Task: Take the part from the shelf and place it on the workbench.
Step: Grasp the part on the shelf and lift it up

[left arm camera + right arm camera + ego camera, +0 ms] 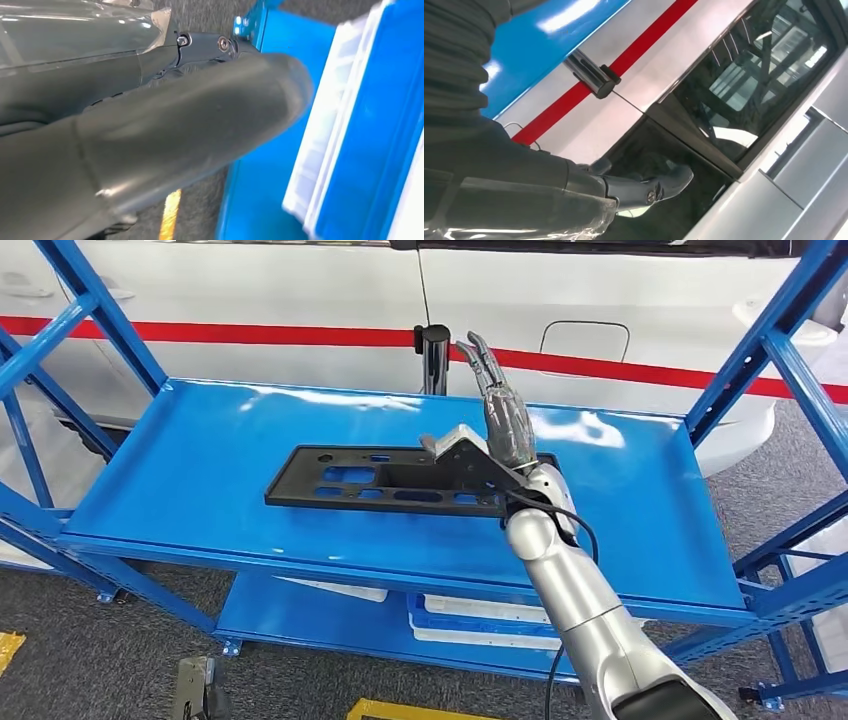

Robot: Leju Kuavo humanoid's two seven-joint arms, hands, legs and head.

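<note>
Right hand [505, 420] is hovering with fingers straight and apart, pointing toward the car [300, 290], gripping nothing, just above the right end of the part [385, 480]. That black plate is lying flat mid-shelf [180, 470], with blue surface showing all around it. Blue uprights [770, 350] are flanking the sides; white trays [480, 625] are sitting on the lower level. Left hand [150, 130]: grasp cannot be told.
</note>
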